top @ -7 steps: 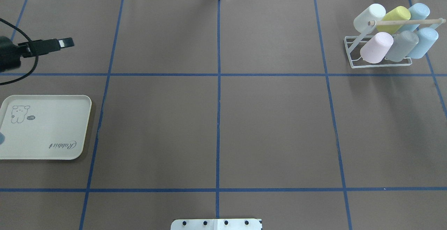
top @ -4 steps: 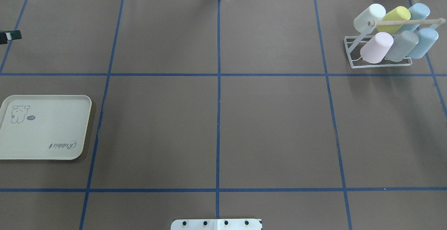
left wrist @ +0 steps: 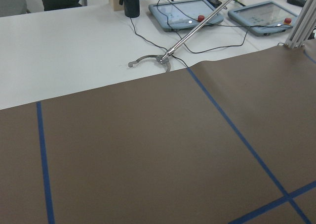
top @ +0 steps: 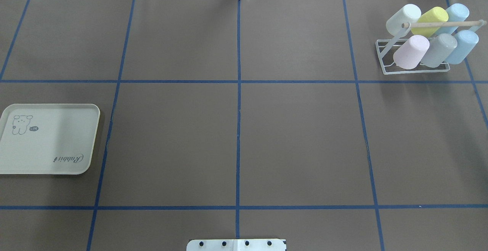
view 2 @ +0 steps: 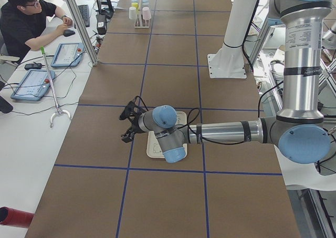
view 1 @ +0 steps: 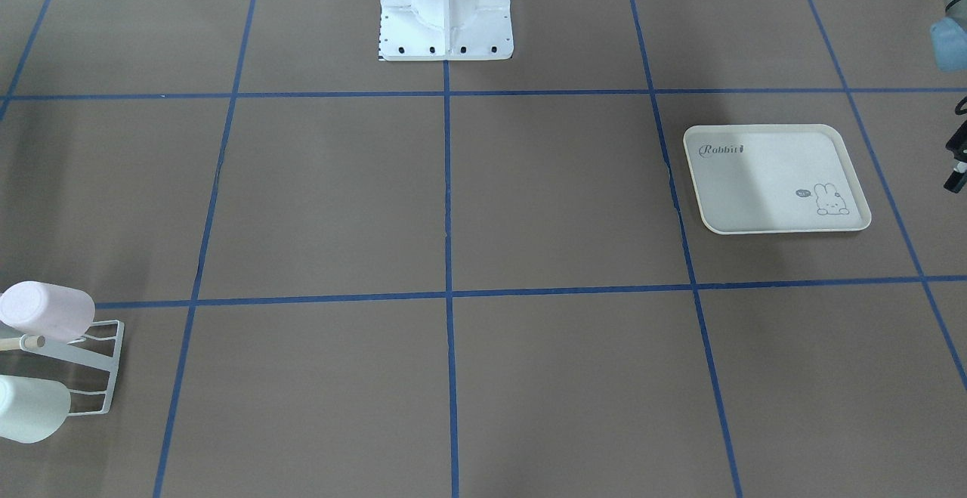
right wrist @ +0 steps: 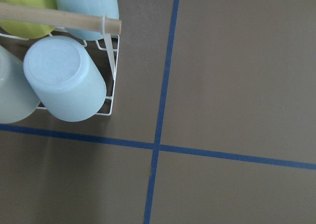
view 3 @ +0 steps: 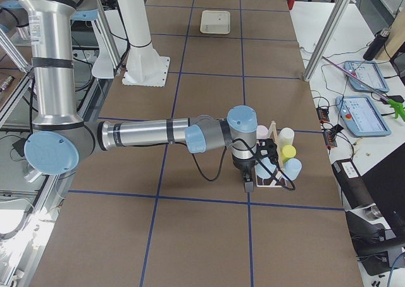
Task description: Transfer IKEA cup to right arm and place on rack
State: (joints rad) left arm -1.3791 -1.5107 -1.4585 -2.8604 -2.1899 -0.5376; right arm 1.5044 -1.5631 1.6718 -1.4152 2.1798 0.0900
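Six cups (top: 411, 52) seated bottoms-out on the slanted prongs of the rack (top: 444, 24) — tilted so, likely, to stay hooked and drain; the task's own presumably among them. Just beside the right gripper (view 3: 248, 184), at the rack's near corner (no cup seen in the jaws, though released or clenched cannot be told). Same doubt for the left gripper (view 2: 127, 127), out just past the tray (top: 57, 136). Looks finished. Against a second ago — left gripper gone from the overhead view, withdrawn off its left edge.

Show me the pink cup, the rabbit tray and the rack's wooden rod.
pink cup (top: 411, 51): overhead exterior view, its side wall.
rabbit tray (top: 49, 144): overhead exterior view, bare middle of its floor.
wooden rod (top: 444, 24): overhead exterior view, middle of its length.
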